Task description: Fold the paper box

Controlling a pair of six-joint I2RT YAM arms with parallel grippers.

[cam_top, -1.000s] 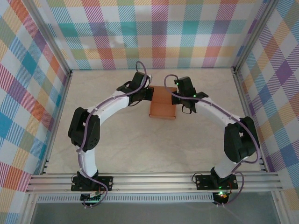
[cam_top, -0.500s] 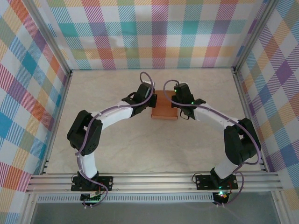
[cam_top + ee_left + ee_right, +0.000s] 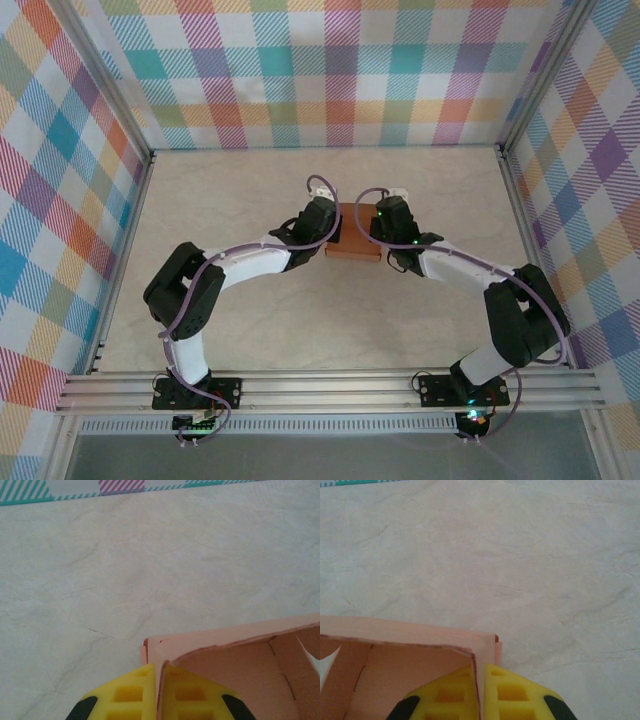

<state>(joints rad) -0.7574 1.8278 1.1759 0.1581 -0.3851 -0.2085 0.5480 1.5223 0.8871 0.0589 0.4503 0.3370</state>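
The salmon-orange paper box (image 3: 355, 246) sits mid-table between my two wrists. In the left wrist view it is an open shell (image 3: 235, 647) with raised walls and a hollow inside. My left gripper (image 3: 160, 675) is shut on its left side wall, one yellow finger (image 3: 125, 695) outside and the other inside. My right gripper (image 3: 483, 672) is shut on the opposite wall of the box (image 3: 410, 667) in the same way. From above, the left gripper (image 3: 333, 228) and right gripper (image 3: 377, 226) flank the box's far half.
The pale marbled tabletop (image 3: 250, 190) lies all round the box. Plaid walls (image 3: 330, 70) with aluminium posts close in the back and both sides. A metal rail (image 3: 330, 385) carrying both arm bases runs along the near edge.
Both wrists have come toward the near side and closer together, bringing the box with them. The box looks shorter from above than a second ago.
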